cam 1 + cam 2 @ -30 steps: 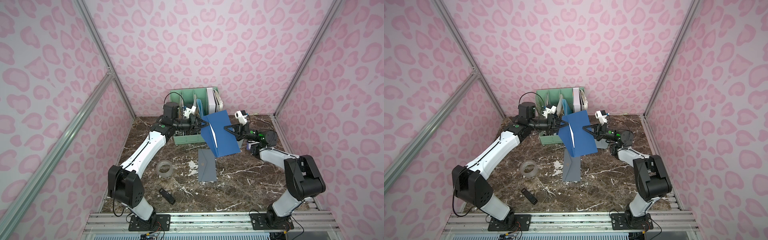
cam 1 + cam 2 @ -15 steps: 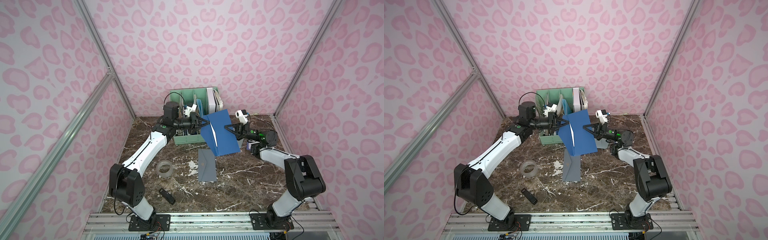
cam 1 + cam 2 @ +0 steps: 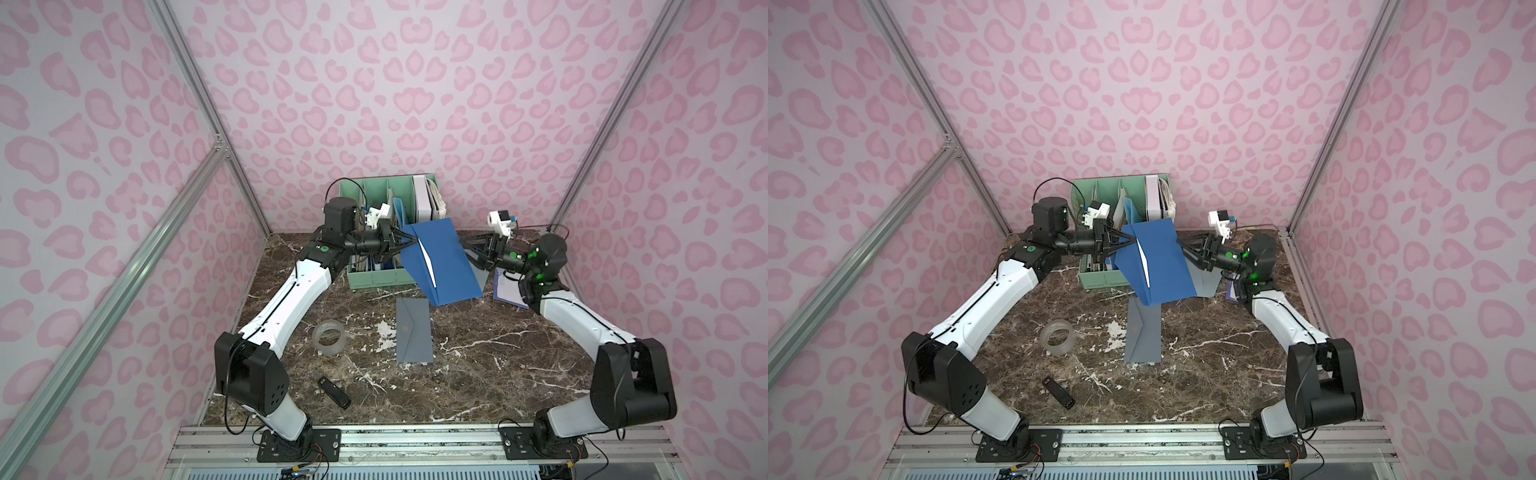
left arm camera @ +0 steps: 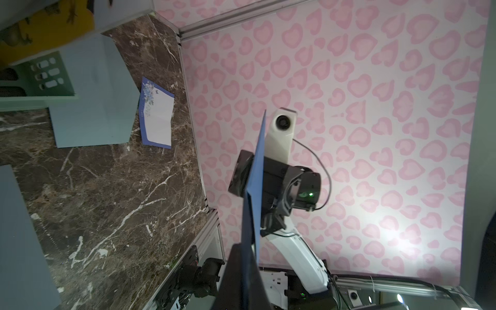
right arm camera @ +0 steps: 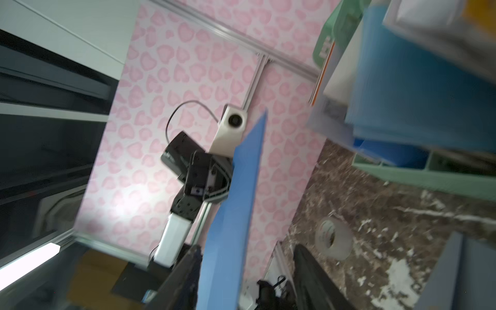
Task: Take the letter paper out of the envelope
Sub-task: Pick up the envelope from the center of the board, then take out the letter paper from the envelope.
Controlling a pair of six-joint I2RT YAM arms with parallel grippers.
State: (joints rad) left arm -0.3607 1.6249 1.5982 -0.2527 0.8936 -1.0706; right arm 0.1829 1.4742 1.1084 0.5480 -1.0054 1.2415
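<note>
Holding the blue envelope (image 3: 449,266) clear of the table, the left gripper (image 3: 409,240) is clamped fully closed on the envelope's nearest upper corner. The envelope hangs tilted, below and beyond its fingertips. The right gripper (image 5: 247,249) faces it from the opposite side with jaws parted. The envelope's far edge runs between them, close against one finger, with no grip apparent. A thin white strip (image 3: 428,262) shows along the envelope's opening, nearer the left gripper. It is probably the edge of the letter paper. Expect light, thin, flexible stock: the envelope will sag and swing from a single corner, and the sheet will buckle or tear if pulled askew. Grasp the exposed white edge squarely and draw along the opening.
</note>
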